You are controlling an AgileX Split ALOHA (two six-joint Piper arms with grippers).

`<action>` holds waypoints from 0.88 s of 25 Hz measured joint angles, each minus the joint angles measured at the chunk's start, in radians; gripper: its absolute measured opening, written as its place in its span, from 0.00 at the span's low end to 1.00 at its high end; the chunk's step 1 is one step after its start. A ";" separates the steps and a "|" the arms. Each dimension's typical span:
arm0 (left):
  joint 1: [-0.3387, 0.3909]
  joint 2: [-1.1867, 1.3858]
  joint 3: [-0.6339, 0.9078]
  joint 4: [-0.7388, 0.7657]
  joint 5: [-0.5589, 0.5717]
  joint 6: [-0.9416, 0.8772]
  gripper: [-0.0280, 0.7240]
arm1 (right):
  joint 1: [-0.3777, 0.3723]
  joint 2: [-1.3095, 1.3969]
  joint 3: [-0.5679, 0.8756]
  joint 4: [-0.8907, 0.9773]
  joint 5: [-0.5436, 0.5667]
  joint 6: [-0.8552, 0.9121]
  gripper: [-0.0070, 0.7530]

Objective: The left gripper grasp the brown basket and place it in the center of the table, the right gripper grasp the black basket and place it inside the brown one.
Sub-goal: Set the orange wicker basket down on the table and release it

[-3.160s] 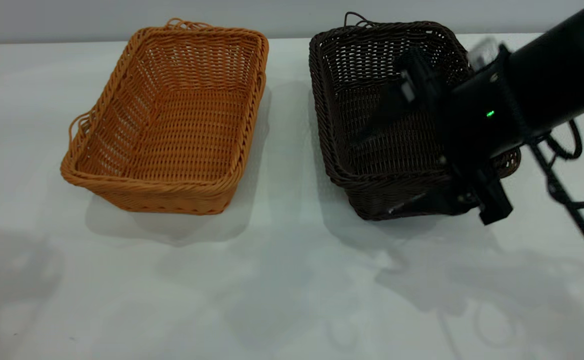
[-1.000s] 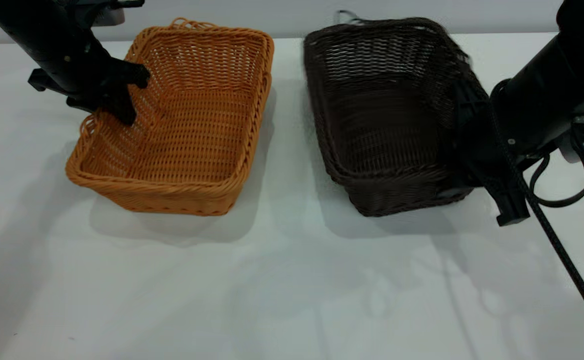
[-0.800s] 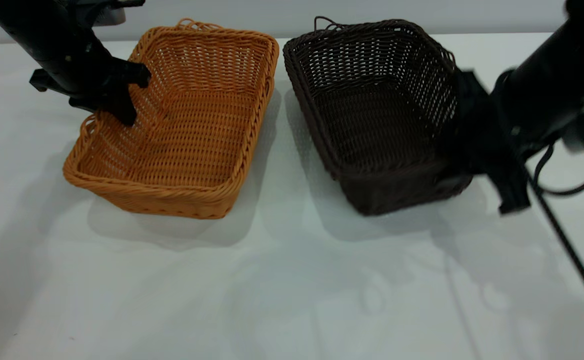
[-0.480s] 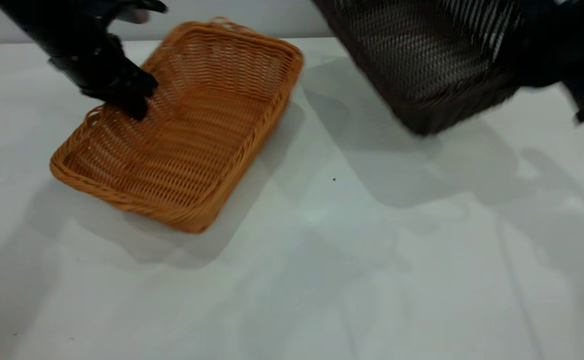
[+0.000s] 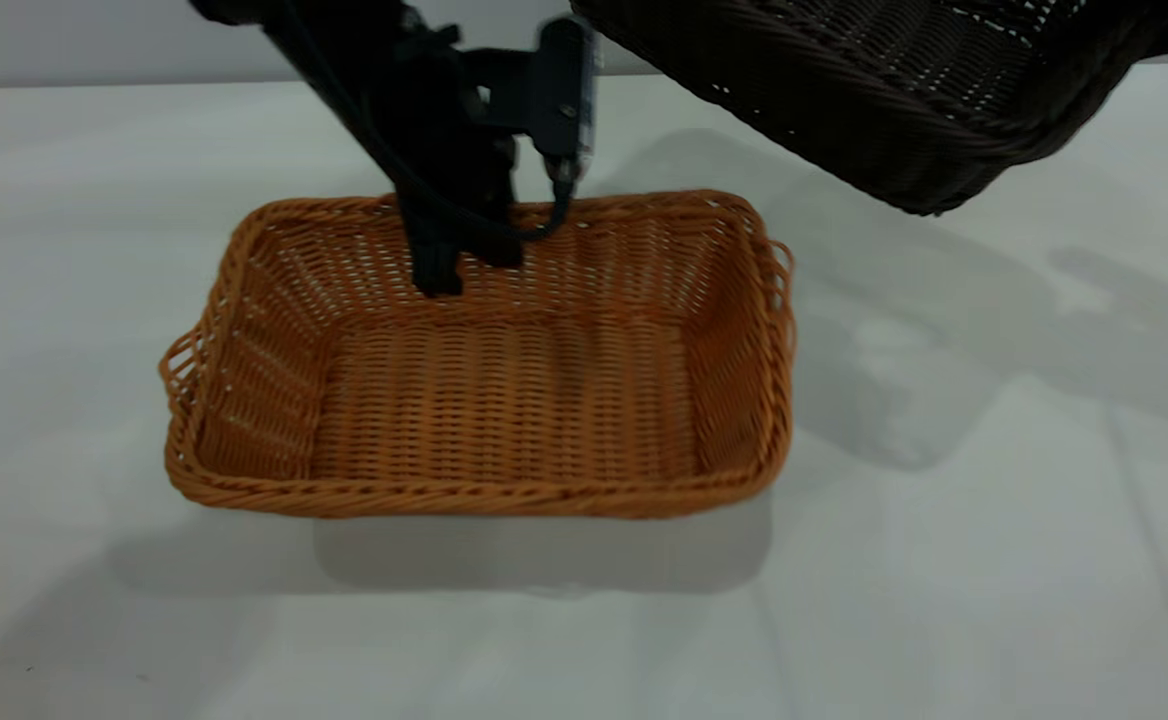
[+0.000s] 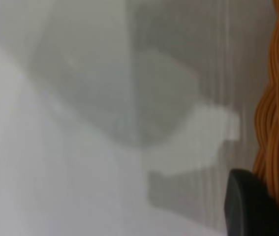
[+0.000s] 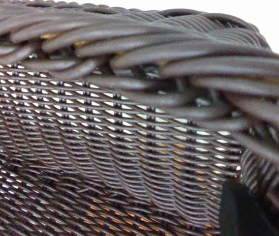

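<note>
**Q:** What lies nearest the camera?

**A:** Bare desk (image 5: 584, 640), a wide, flat, smooth white-grey surface with soft shadows. Just beyond that strip sits the brown basket (image 5: 504, 420), our landmark. It is rectangular, woven from orange-tan wicker in fine horizontal rows, with a thick braided rim and a small loop handle at each short end. It is held tilted near the middle of the desk, long side toward the camera.

**Q:** What is the left hand doing?

**A:** The left hand (image 5: 454, 245), slim and black with a thin cable loop, reaches down over the basket's far long wall. One finger (image 5: 436, 262) lies against the inside of that wall, and the wrist view shows a black fingertip (image 6: 250, 206) pressed beside the braided orange rim (image 6: 277, 128). The hand is closed around the far wall, gripping it.

**Q:** And the other basket?

**A:** The black basket (image 5: 884, 90) is behind and to the right of the brown basket, raised clear off the desk and tilted. It is very dark brown-black wicker with a rope-like braided rim. Its shadow falls on the desk right of the brown basket.

**Q:** Is the right hand visible?

**A:** Only a black fingertip (image 7: 242, 209) against the dark weave, close under the braided rim (image 7: 144, 59). The right hand holds the basket aloft, clamped on its wall.
</note>
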 joint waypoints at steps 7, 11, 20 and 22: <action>-0.013 0.002 0.000 0.005 -0.011 0.006 0.15 | -0.005 0.000 -0.016 -0.014 0.033 0.004 0.12; -0.013 0.003 0.000 0.006 -0.016 -0.007 0.20 | -0.005 0.000 -0.016 -0.014 0.039 0.004 0.12; -0.020 -0.038 0.000 0.012 -0.025 -0.083 0.64 | -0.005 0.000 -0.046 -0.013 0.053 0.004 0.12; -0.022 -0.096 0.000 0.014 0.044 -0.084 0.67 | -0.005 0.000 -0.069 -0.011 0.064 0.004 0.12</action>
